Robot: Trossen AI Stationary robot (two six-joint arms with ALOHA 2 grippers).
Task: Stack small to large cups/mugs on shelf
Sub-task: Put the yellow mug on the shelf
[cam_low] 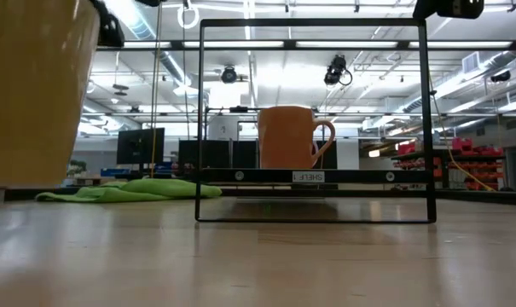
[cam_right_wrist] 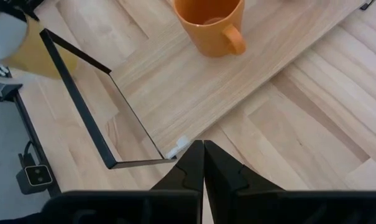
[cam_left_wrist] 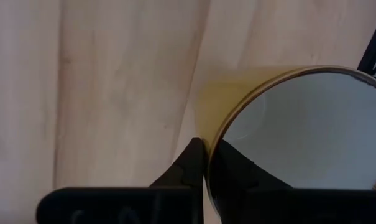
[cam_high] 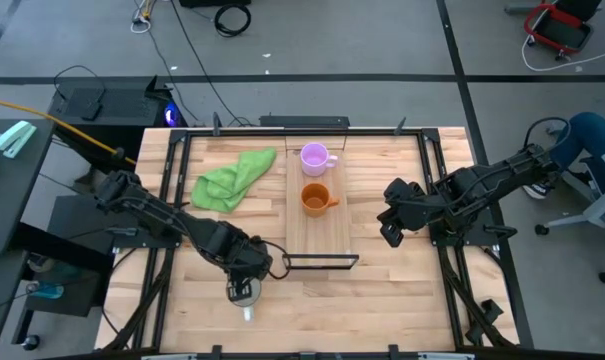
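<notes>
The left hand [cam_high: 244, 291] is low over the near-left part of the desk [cam_high: 382, 300], just left of the shelf's near end. Its fingers [cam_left_wrist: 197, 163] pinch the rim of the white mug [cam_left_wrist: 299, 130], one finger outside the wall and one inside. The mug is a smooth cylinder with a thin rim and glossy pale inside; in the low view its wall [cam_low: 36, 89] looks tan and fills the left edge, its base a little above the desk. Left of it lies bare slatted wood out to the desk edge.

Far-left on the desk a crumpled green cloth [cam_high: 230, 180] lies soft and folded, well apart from the hand.

The shelf [cam_high: 322, 235] runs near to far down the middle: a flat light-wood plank with visible grain, a thin black metal frame [cam_low: 315, 119] standing as an open rectangle at its near end. The orange mug [cam_high: 315, 198] stands upright mid-plank, handle to the right, matte and rounded. The purple mug [cam_high: 315, 156] stands just beyond it near the far end, handle also right. The near half of the plank is bare.

The right hand [cam_high: 390, 228] hangs above the desk right of the shelf, well apart from the mugs, its fingers [cam_right_wrist: 203, 165] closed together on nothing.
</notes>
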